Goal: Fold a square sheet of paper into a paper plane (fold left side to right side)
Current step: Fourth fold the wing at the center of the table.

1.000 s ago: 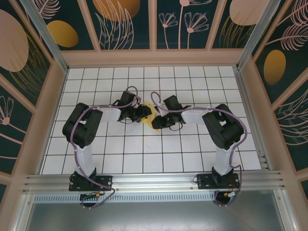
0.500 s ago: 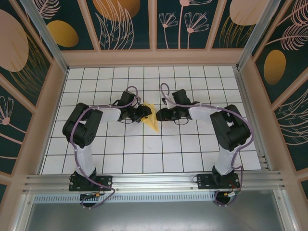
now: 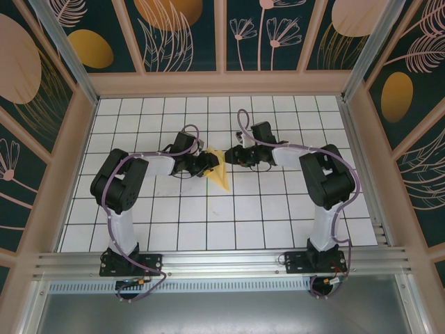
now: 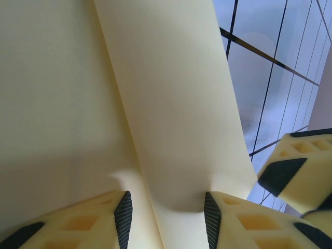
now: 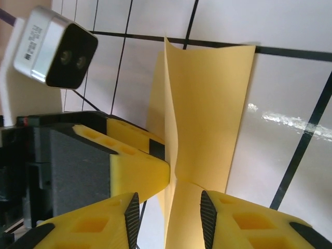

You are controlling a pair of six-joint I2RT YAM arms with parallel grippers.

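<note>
So the yellow sheet (image 3: 218, 171) sits pretty much mid-table on the white grid table (image 3: 208, 223), already partly folded into a narrow wedge pointing toward the near edge, with both arms reaching in at it from either side. The left gripper (image 3: 208, 163) is closed only partway and it does not have the paper pinched: from the left wrist, flat, folded layers show through the gap between its pads (image 4: 123, 215) and the rest of the sheet spreads out beyond them. The right gripper (image 3: 233, 157) comes in from the opposite side, jaws apart. From the right wrist, a stood-up flap of the sheet runs through the gap between its fingers (image 5: 130, 215) without being pinched, and one of the left arm's yellow fingers presses against that flap just beside them.
</note>
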